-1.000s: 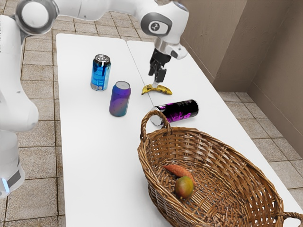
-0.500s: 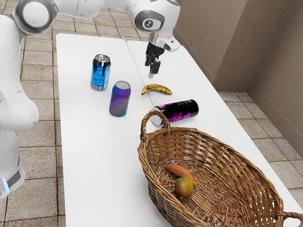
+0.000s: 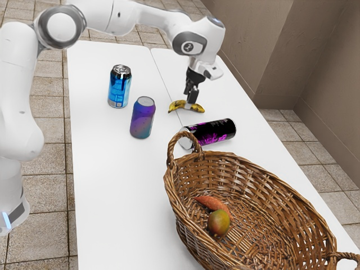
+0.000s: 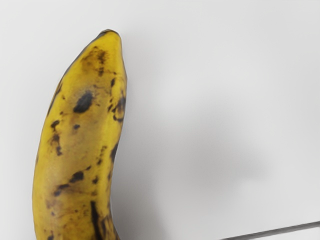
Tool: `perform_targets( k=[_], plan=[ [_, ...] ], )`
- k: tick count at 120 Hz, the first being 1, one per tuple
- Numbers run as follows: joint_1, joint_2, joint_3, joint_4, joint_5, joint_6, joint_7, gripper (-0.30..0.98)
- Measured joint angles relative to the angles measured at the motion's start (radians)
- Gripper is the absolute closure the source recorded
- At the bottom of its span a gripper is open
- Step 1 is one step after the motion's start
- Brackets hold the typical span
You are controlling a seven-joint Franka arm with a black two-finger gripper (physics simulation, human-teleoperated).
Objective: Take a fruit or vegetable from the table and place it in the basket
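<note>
1. The table (image 3: 101,185) is white and smooth, with a thin dark seam (image 3: 163,78) across it; the wrist view has a dark line on the white too.
2. Pale square tiles (image 3: 48,242) cover the floor around it, and a plain brown wall (image 3: 256,45) rises toward the exterior view's right.
3. Two cans stand upright: a blue can (image 3: 119,89) and, near it, a purple can (image 3: 142,119). A black can (image 3: 211,134) with pink marks lies on its side, between the banana (image 3: 179,105) and the basket (image 3: 183,216).
4. The basket is brown wicker with looped handles. On its bottom lie a mango (image 3: 219,223) and an orange vegetable (image 3: 211,203), close together.
5. The gripper (image 3: 192,102) points down at the middle of the banana. How far open it is, I cannot tell; nor can I tell whether it grips the fruit or only touches it.
6. The banana lies on the table, outside the basket. In the wrist view its yellow skin has dark spots, and a soft shadow falls on the white beside it.
</note>
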Motion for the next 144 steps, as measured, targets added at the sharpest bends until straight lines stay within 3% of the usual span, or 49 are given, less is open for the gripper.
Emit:
perform_targets(
  k=[45,58,74,122,144],
  plan=[
    [-0.017,-0.039,0.039,0.048,0.008,0.032,0.099,0.00],
    [-0.113,-0.059,0.119,0.090,0.006,0.045,0.131,0.00],
    [-0.141,-0.072,0.152,0.112,0.002,0.055,0.165,0.00],
    [-0.115,-0.076,0.161,0.139,-0.004,0.051,0.243,0.00],
    [-0.053,-0.052,0.143,0.119,-0.073,-0.049,0.175,0.00]
  ],
)
